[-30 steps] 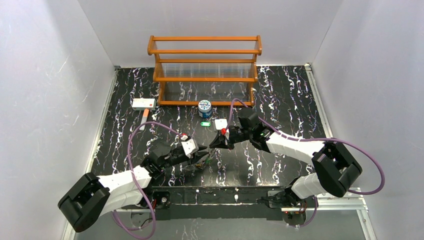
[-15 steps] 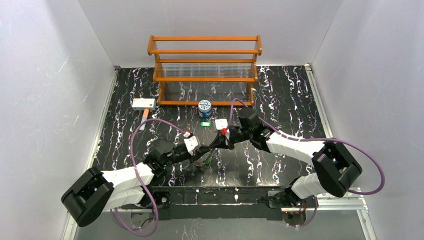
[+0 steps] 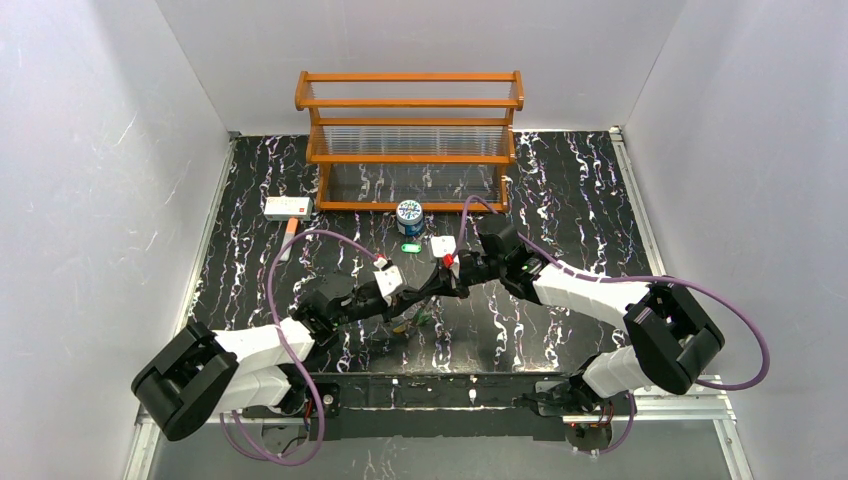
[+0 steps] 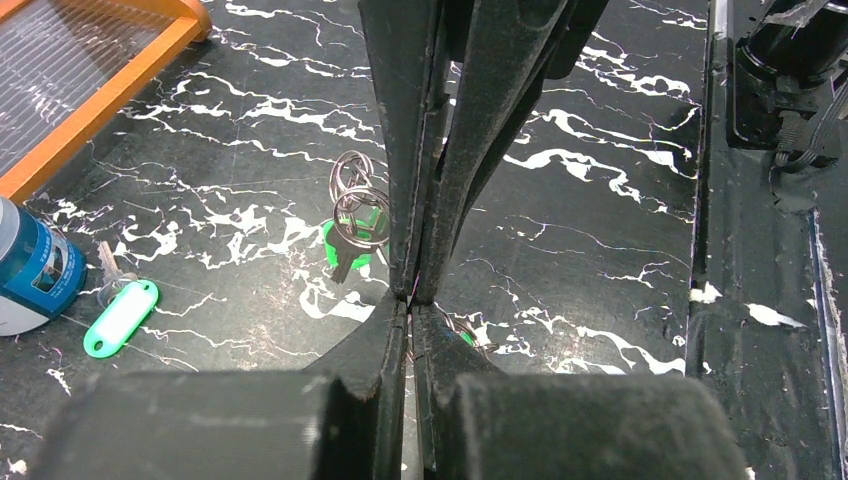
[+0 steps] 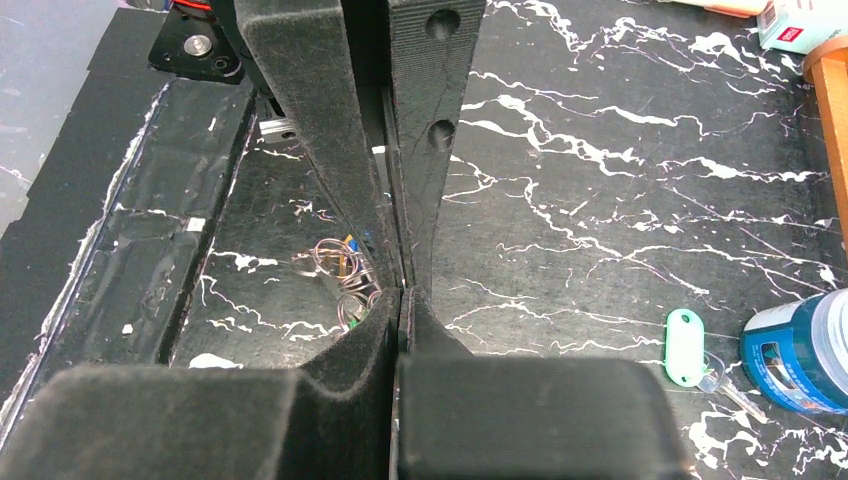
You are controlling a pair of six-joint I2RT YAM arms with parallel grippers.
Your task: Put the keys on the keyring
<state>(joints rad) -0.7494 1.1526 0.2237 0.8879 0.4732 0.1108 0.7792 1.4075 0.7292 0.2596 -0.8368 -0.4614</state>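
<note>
My left gripper (image 3: pixel 408 296) and right gripper (image 3: pixel 432 287) meet tip to tip over the middle of the table, both shut. In the left wrist view a thin pale strand, the keyring (image 4: pixel 414 290), runs in the seam of my left gripper (image 4: pixel 412 303), where the right fingers (image 4: pixel 480 120) come down to meet it. The right gripper (image 5: pixel 402 292) shows the same faint strand in its seam. A bunch of keys (image 4: pixel 350 228) with metal rings and a green head lies just beside the tips. This bunch of keys (image 5: pixel 340 275) (image 3: pixel 415 318) is also in the other views.
A green tag with a white label (image 3: pixel 409 248) and a small key lies behind the grippers, next to a blue-and-white can (image 3: pixel 408 212). An orange wooden rack (image 3: pixel 410 140) stands at the back. A white box (image 3: pixel 288 207) sits at the left.
My left arm has reached forward and to the right until its tips meet the right gripper, and its jaws have closed. The right arm has held still.
</note>
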